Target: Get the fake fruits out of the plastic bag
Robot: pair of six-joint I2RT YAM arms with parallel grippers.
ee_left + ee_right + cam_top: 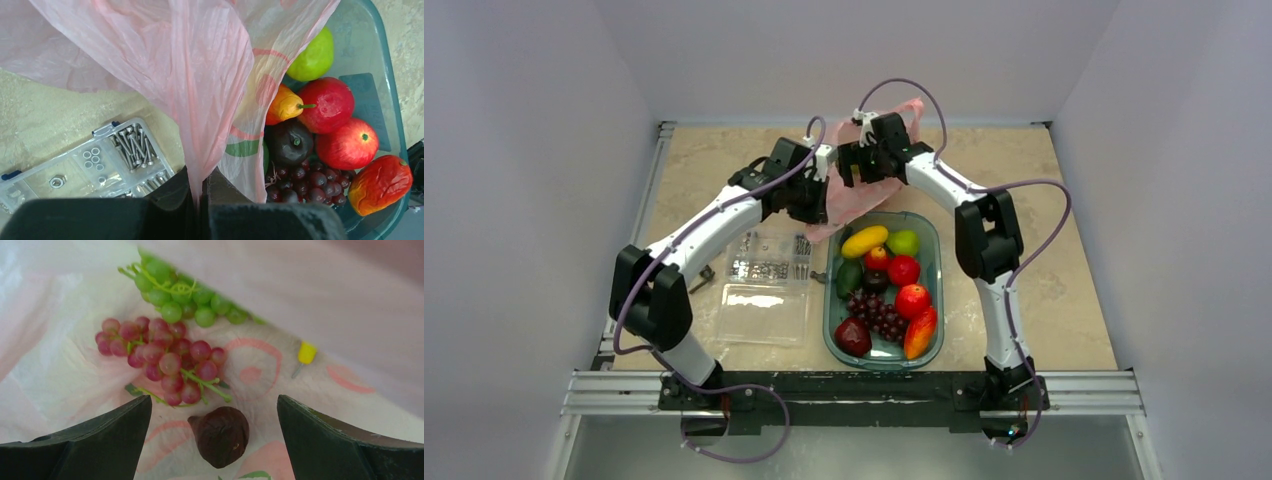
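Observation:
The pink plastic bag (869, 200) is held up at the back of the green tray (937, 250). My left gripper (201, 192) is shut on a gathered fold of the bag (175, 60). My right gripper (214, 407) is open inside the bag, with its fingers on either side of a dark brownish-purple fruit (221, 436) and not touching it. Beyond that lie a red grape bunch (160, 357) and a green grape bunch (185, 297) on the bag's floor. A small yellow tip (306, 352) pokes out by a fold. In the top view both grippers, left (826, 190) and right (861, 165), meet at the bag.
The tray (372, 65) holds a yellow oval fruit (864, 241), a green apple (903, 242), red apples (912, 300), dark purple grapes (879, 315) and an orange-red mango (920, 333). A clear box of screws (769, 258) stands open left of the tray.

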